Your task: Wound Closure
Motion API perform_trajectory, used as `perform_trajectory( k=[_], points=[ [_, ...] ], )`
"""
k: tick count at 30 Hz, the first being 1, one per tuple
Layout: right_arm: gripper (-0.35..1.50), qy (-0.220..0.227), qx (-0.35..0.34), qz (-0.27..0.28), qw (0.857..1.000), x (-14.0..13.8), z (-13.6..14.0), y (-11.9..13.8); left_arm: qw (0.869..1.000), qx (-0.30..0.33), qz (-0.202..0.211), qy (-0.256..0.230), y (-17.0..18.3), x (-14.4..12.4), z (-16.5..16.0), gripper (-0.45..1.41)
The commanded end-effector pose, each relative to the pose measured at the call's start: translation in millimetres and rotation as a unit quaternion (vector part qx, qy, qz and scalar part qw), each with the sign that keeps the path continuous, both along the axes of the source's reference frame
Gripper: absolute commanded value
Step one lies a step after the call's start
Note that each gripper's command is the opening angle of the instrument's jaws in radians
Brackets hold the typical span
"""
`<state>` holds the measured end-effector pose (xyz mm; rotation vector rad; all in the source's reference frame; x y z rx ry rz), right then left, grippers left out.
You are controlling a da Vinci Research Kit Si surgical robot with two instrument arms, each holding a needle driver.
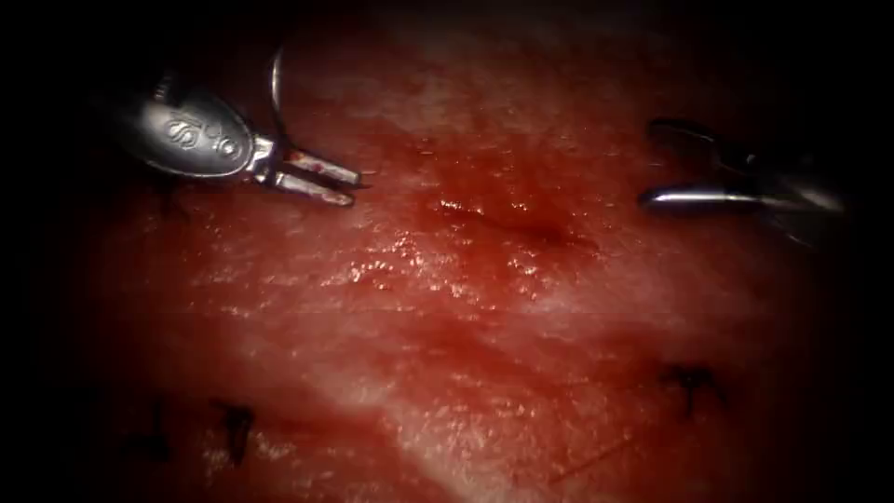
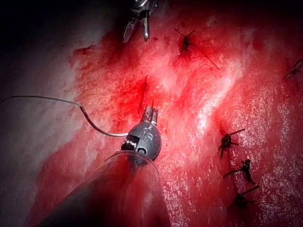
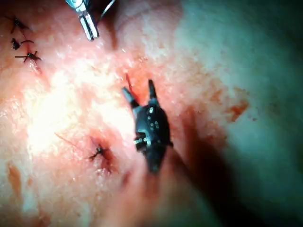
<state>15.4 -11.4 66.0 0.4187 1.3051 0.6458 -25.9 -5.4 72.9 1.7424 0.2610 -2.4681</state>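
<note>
- Endoscope: 2 tools. Left end effector [image 1: 356, 186] is left of the cut [image 1: 507, 222], jaws nearly pressed together. It looks to pinch 1 curved needle [image 1: 276, 88] near one end, at the jaw heel. The needle arcs up and is clear of the tissue [image 1: 466, 373].
- Right end effector [image 1: 652, 163] is right of the cut, spread wide and holding nothing.
- Left wrist cam adds the thread [image 2: 33, 98] trailing off the needle [image 2: 97, 126]. Can't make that out in the endoscope.
- Right wrist cam: its own end effector [image 3: 139, 92] is spread just by the cut.
- Knotted stitches [image 1: 691, 382]: 3 in the endoscope, 4 in the right wrist cam, approx 5 in the left wrist cam.
</note>
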Motion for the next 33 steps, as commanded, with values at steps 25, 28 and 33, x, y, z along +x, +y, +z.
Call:
perform_trajectory(
  k=[25, 28, 33],
  points=[
    [0.56, 0.188, 0.150, 0.013, 0.971, 9.4, 0.7, -2.0, 0.969, -0.017, 0.051, -0.239, -4.0, -6.9, -1.1, -0.45],
    [0.58, 0.193, 0.159, 0.009, 0.968, 10.6, 0.4, -2.3, 0.969, -0.018, 0.055, -0.242, -4.1, -7.1, -0.9, -0.45],
    [0.58, 0.194, 0.176, 0.011, 0.965, 12.6, 0.1, -2.5, 0.968, -0.020, 0.057, -0.244, -4.5, -7.3, -0.6, -0.45]
  ],
)
